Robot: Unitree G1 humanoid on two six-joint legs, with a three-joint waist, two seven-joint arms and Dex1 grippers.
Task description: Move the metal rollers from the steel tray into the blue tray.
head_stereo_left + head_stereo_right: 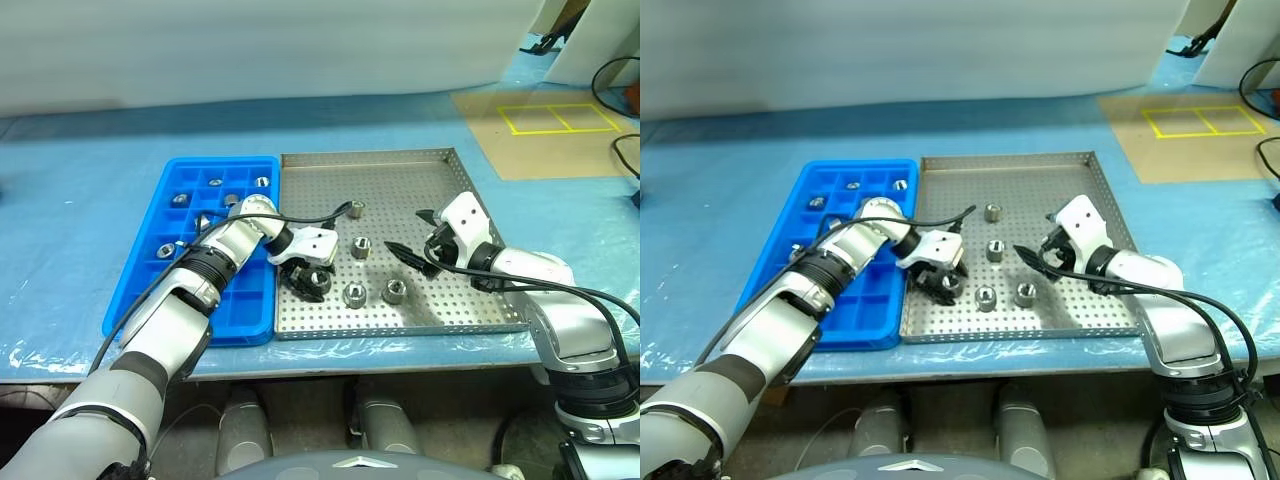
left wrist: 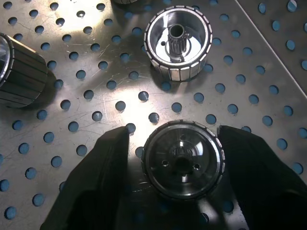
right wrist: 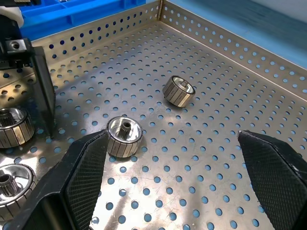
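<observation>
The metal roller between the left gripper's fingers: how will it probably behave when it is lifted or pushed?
The roller looks like solid, polished metal, so probably stiff and heavy for its size. Its shiny ribbed side may slip against the left gripper fingers. It stands on its flat end on the steel tray, so it should not roll unless tipped.

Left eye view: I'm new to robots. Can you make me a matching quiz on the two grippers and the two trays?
1 left gripper
2 right gripper
3 blue tray
4 steel tray

A wide open, holding nothing
B rollers in some compartments
C low over a roller
D perforated silver floor

Pairs: 1-C, 2-A, 3-B, 4-D
</observation>
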